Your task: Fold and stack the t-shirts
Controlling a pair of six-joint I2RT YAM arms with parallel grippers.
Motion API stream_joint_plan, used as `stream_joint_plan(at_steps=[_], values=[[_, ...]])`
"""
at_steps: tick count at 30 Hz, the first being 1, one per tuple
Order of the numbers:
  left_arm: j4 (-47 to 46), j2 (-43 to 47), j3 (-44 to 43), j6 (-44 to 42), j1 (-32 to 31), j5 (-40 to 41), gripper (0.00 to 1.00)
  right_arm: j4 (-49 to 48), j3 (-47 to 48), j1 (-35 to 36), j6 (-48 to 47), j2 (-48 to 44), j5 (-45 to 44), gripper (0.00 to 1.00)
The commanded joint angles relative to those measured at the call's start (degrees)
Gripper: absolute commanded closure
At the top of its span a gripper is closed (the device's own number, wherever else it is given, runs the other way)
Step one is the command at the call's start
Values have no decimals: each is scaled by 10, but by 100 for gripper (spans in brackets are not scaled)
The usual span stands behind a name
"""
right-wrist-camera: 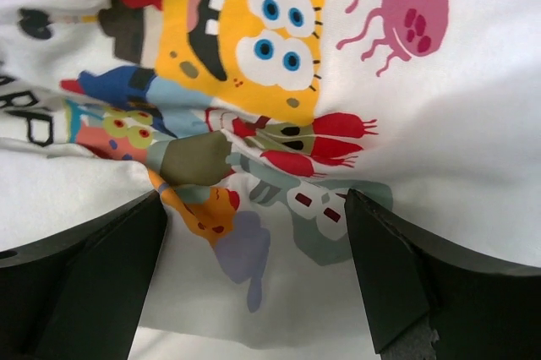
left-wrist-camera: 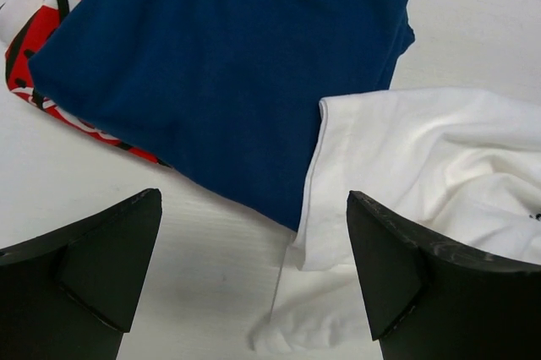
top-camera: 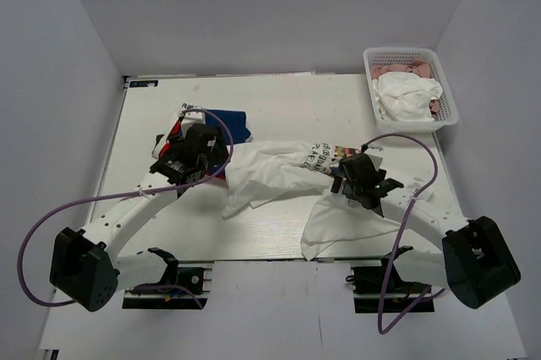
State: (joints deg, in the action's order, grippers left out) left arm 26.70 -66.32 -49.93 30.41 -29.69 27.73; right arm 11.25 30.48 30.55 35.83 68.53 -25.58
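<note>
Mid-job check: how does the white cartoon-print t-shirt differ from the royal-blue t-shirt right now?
Pose: the royal-blue t-shirt is folded flat and compact, while the white cartoon-print t-shirt lies unfolded and rumpled.
Spread: the white one stretches across the middle of the table. The blue one sits far left, on a red patterned shirt.
Look: the blue one shows no print, and the white one carries colourful cartoons.
Both are soft cloth, and their edges meet.
</note>
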Motion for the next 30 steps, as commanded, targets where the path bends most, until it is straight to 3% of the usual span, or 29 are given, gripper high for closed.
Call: stream_joint_plan(at_steps=[1, 8, 12, 16, 19, 20, 23, 30], values=[[-8, -19, -32, -12, 2, -13, 0, 56, -1, -27, 17, -4, -36, 10], [-38, -77, -71, -47, 2, -36, 0, 119, -12, -76, 77, -13, -40, 10], [-38, -142, -96, -69, 2, -50, 0, 136, 9, -103, 60, -58, -39, 10], [-21, -198, -118, -62, 2, -17, 0, 203, 60, -120, 28, -89, -116, 10], [-33, -219, -118, -56, 2, -10, 0, 182, 72, -120, -30, -110, -32, 10], [-54, -219, -111, -56, 2, -5, 0, 128, 60, -117, -47, -126, 54, 10], [-75, -257, -104, -62, 15, 8, 0, 33, 18, -118, -96, -153, 133, 10], [-67, -379, -164, -43, 77, 2, 0, 4, 20, -117, -105, -140, 163, 10]])
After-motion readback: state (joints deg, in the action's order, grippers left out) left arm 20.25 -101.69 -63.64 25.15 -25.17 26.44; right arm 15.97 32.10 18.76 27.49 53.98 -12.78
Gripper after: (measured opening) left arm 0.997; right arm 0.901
